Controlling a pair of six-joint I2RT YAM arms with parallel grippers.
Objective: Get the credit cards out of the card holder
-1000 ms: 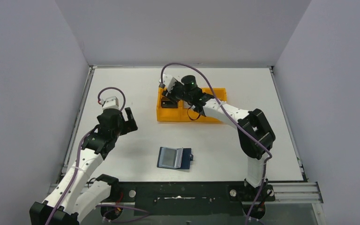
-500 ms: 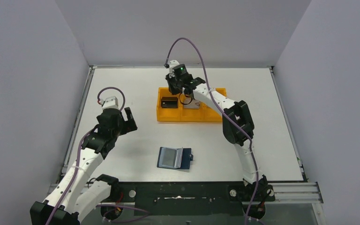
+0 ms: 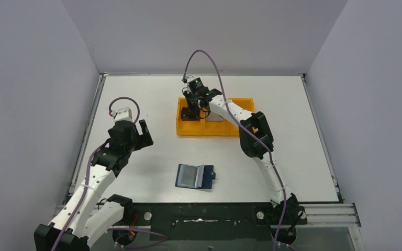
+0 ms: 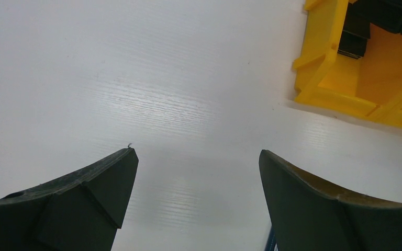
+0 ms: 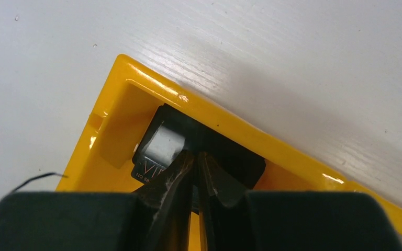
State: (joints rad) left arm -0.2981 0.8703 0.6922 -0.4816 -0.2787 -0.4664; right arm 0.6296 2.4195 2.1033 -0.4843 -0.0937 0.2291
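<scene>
1. Top external. The card holder lies open on the table near the arm bases, with a pale grey panel in its left half; I cannot tell whether that is a card or lining. The right gripper reaches into the left compartment of the orange tray. The left gripper hangs spread and empty, well apart from the card holder. Risk: nothing pins the card holder, so I judge that a one-handed pull on a card could drag the whole wallet along.

2. Left wrist. The left gripper shows its jaws wide apart over bare table, holding nothing. A corner of the orange tray sits at upper right. Risk: little from this arm while it hangs clear.

3. Right wrist. The right gripper has its jaws all but closed — only a thin slit shows — over a dark card lying in the corner of the orange tray. I cannot tell whether they pinch the card. Risk: if they do, lifting away carries the card out of the tray; pressing lower could jam the fingertips against the wall.
</scene>
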